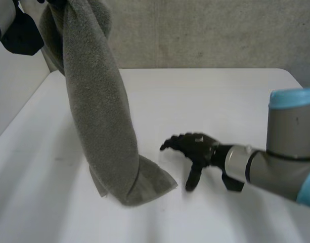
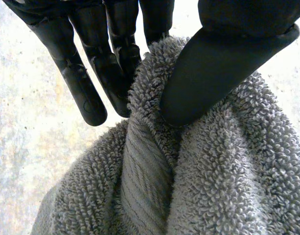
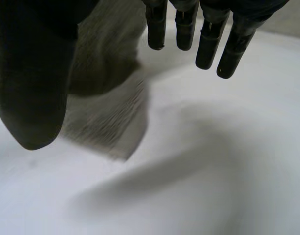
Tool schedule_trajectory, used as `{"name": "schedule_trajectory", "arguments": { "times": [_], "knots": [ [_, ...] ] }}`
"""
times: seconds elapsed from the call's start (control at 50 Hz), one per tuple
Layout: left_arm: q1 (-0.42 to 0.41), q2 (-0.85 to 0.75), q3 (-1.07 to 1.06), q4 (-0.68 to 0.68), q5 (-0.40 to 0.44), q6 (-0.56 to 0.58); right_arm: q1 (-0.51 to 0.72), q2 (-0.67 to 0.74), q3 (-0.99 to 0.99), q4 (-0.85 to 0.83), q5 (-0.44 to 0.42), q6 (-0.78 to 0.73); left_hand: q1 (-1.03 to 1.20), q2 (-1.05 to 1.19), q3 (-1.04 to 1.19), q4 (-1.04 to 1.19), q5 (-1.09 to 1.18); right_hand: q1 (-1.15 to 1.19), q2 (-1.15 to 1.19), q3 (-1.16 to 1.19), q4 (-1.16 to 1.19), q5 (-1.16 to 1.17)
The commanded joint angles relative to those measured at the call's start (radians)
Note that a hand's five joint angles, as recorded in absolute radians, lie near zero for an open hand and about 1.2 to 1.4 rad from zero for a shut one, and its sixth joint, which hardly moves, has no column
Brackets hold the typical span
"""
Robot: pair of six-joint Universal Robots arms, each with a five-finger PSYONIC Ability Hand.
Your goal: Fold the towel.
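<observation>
Grey towel (image 1: 101, 126) hangs as a bunched column from the upper left of the frame to lower centre, its bottom end crumpled on the white table (image 1: 220, 96). Left hand (image 2: 223, 63) has a top fold pinched between its thumb and straight fingers (image 2: 91, 83). Right hand (image 1: 195, 147), right of centre and just beside the towel's lower end, is loosely spread and grips nothing.
</observation>
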Motion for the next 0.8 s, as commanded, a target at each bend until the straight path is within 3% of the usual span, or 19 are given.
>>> {"name": "schedule_trajectory", "arguments": {
  "times": [0.02, 0.2, 0.36, 0.58, 0.64, 0.68, 0.7, 0.74, 0.8],
  "knots": [
    [-0.002, 0.001, 0.054, -0.004, -0.005, -0.006, 0.043, -0.003, 0.140, -0.194, 0.005, 0.051, 0.216, 0.180, 0.179, 0.178, 0.205, -0.061, -0.082, -0.075, -0.083, -0.060],
    [-0.026, 0.012, 0.120, -0.009, -0.040, -0.009, 0.164, 0.051, 0.085, -0.323, 0.052, 0.194, 0.216, 0.180, 0.179, 0.178, 0.205, -0.061, -0.082, -0.075, -0.083, -0.060],
    [-0.066, 0.016, 0.155, -0.010, -0.048, -0.009, 0.253, 0.123, -0.007, -0.334, 0.132, 0.261, 0.216, 0.180, 0.179, 0.178, 0.205, -0.061, -0.082, -0.075, -0.083, -0.060],
    [-0.077, 0.015, 0.185, -0.022, -0.072, -0.009, 0.350, 0.224, -0.135, -0.365, 0.169, 0.424, 0.216, 0.180, 0.179, 0.178, 0.205, 0.000, -0.022, -0.015, -0.023, 0.000],
    [-0.080, 0.013, 0.180, -0.024, -0.074, -0.014, 0.374, 0.269, -0.188, -0.371, 0.198, 0.450, 0.216, 0.180, 0.179, 0.178, 0.205, 0.187, 0.166, 0.173, 0.165, 0.188],
    [-0.078, 0.012, 0.171, -0.025, -0.074, -0.030, 0.390, 0.312, -0.246, -0.362, 0.218, 0.447, 0.216, 0.180, 0.179, 0.178, 0.205, 0.514, 0.493, 0.500, 0.492, 0.515],
    [-0.078, 0.012, 0.171, -0.025, -0.074, -0.030, 0.390, 0.312, -0.247, -0.362, 0.218, 0.447, 0.216, 0.180, 0.179, 0.178, 0.205, 0.516, 0.495, 0.501, 0.494, 0.517],
    [-0.075, 0.007, 0.157, -0.032, -0.072, -0.056, 0.390, 0.323, -0.271, -0.343, 0.241, 0.442, 0.216, 0.180, 0.179, 0.178, 0.205, 1.124, 1.102, 1.109, 1.101, 1.124],
    [-0.075, 0.007, 0.148, -0.033, -0.072, -0.064, 0.388, 0.316, -0.271, -0.332, 0.247, 0.439, 0.216, 0.180, 0.179, 0.178, 0.205, 1.161, 1.140, 1.146, 1.139, 1.161]
  ]
}}
